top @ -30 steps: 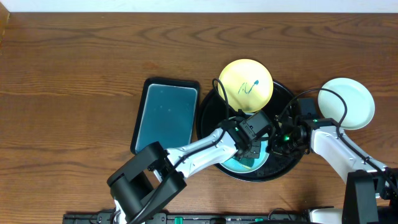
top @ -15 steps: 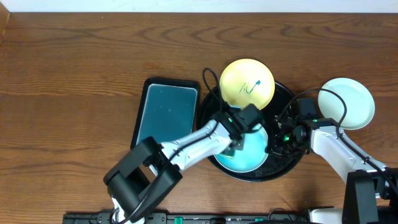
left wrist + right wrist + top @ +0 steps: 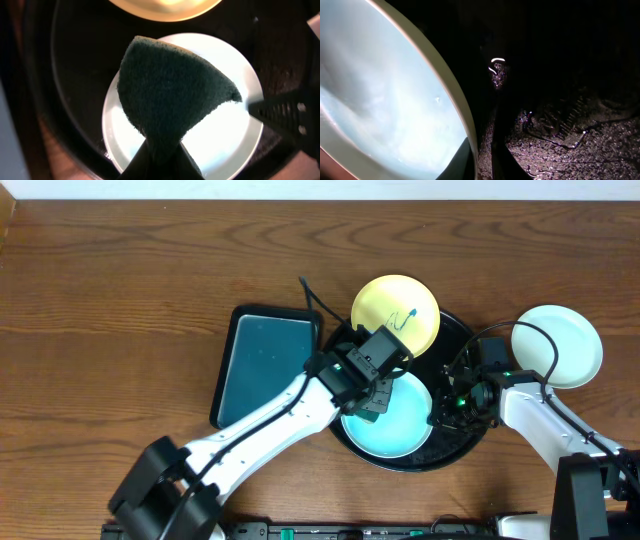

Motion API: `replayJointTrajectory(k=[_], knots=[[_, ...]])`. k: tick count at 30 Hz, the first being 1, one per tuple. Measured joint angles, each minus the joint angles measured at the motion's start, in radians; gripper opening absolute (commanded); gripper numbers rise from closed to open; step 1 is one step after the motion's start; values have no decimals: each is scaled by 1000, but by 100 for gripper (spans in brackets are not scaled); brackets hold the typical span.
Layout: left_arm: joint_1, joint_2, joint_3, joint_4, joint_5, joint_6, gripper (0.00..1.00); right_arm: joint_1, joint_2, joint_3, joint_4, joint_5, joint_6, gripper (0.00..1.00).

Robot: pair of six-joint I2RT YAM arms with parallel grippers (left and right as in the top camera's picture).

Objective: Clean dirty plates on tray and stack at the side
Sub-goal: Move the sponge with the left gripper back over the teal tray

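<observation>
**A:** While the left gripper hangs over the large round glossy black tray, what is in it?

**B:** A dark green scouring sponge, pinched at its narrow end between the two fingers so that it fans out wide above them. It sits over the light blue round plate that lies inside the tray. I cannot tell whether it touches the plate.

**A:** And the right gripper?

**B:** Its fingers are slightly open around that same plate's right rim. The right wrist view shows the rim curving down between them.

**A:** Where are the other plates?

**B:** A pale yellow round plate lies over the tray's far rim, partly out over the brown wood-grain tabletop, and carries a small teal scribble. A pale mint-white plate rests on the bare wood just right of the tray, with no marks I can see.

**A:** Anything on the other side?

**B:** A rectangular teal tray, just beside the black one on its left.
</observation>
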Motion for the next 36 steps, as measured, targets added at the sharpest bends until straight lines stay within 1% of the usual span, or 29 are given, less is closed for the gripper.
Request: replayJointTrajectory(k=[3,7,15,21,27,32,34,36], knots=[[18,-17,0,-43,2,10,7,0,0,0,7,5,0,12],[79,-32,0,-97,4,23,8,0,0,0,23,11,0,12],[283,-55,0,-149,4,97,8,0,0,0,40,12,0,12],[446,-55,0,-154,4,160,7,0,0,0,51,13,0,12],[565,-55,-2,-154,4,200,8,0,0,0,56,14,0,12],[613,-56,-11,-171,5,209,7,9,0,0,71,21,0,16],[618,-56,-21,-174,5,212,8,20,0,0,78,24,0,16],[618,-56,-29,-174,6,212,7,39,0,0,85,27,0,14]])
